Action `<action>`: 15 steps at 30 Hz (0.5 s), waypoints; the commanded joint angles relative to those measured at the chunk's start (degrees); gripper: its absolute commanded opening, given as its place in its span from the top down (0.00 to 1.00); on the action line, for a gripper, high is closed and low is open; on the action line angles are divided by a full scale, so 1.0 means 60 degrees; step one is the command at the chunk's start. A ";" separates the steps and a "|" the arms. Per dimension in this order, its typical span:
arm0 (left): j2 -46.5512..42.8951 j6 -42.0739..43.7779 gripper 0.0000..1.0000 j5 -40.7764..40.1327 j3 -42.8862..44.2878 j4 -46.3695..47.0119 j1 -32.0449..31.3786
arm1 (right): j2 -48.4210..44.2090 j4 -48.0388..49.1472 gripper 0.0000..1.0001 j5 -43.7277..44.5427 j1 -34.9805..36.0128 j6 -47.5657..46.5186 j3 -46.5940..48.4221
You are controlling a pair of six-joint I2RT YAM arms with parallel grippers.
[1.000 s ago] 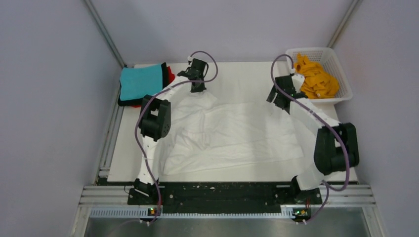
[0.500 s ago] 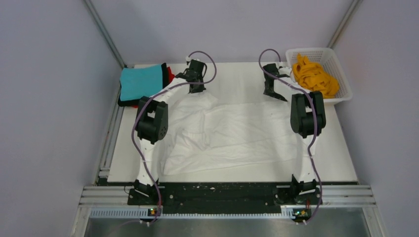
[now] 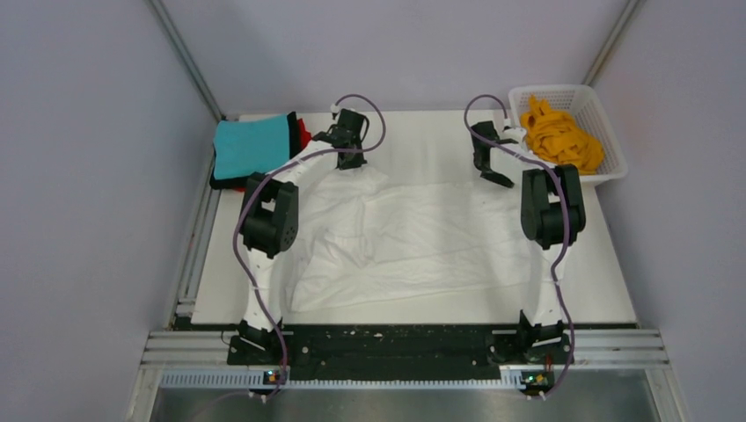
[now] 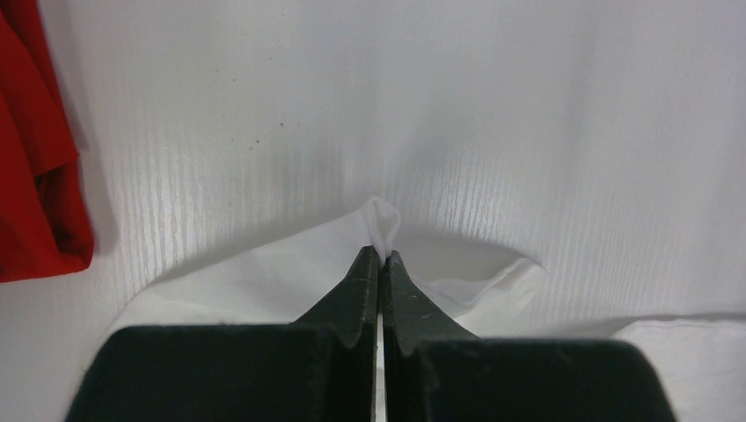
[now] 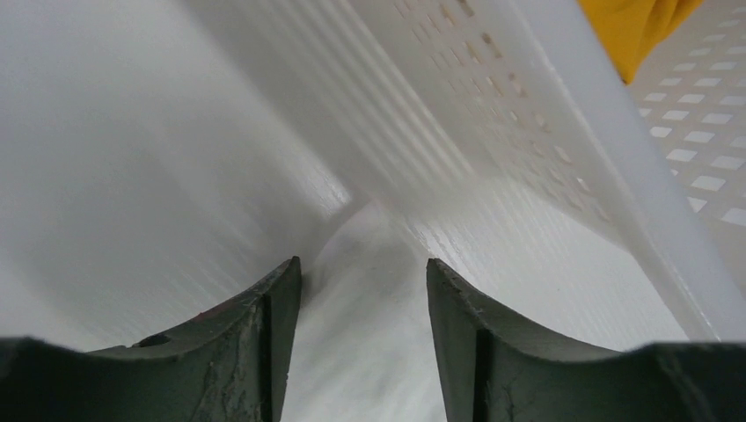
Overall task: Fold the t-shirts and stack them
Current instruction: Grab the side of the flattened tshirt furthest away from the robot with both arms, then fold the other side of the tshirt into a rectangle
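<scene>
My left jaws, clenched, pinch a raised fold of the white t-shirt [image 4: 383, 230] on the tabletop [image 4: 440, 105]; my right jaws stand parted (beside the basket [image 5: 528, 132]).

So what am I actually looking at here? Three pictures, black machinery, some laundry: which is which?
The black machines are two robot arms, a left arm and a right arm, bolted at the table's near edge. The wide picture comes from a camera above and behind them. The other two come from a camera on each wrist, looking along its own tool.

On the table lies a spread-out white t-shirt. At far left is a pile: a teal t-shirt on top, with a red t-shirt and a black t-shirt peeking out beneath. An orange t-shirt sits in the white basket.

The left tool is shut, pinching the white shirt's edge. The right tool is open beside the basket, gripping nothing.
</scene>
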 commanded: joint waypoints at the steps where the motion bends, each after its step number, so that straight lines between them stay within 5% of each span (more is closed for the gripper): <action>1: -0.0873 -0.0095 1.00 -0.0075 -0.0249 0.0190 -0.0058 | -0.0433 -0.0025 0.56 0.0282 -0.0104 0.0265 -0.0537; 10: -0.0983 -0.0066 1.00 -0.0003 -0.0231 0.0272 -0.0069 | -0.0511 0.0813 0.92 0.0080 -0.0111 0.0136 -0.0535; 15: -0.1295 -0.0008 1.00 -0.0063 -0.0468 0.0293 -0.0136 | -0.0996 0.1175 1.00 -0.0289 -0.0088 -0.0186 -0.0766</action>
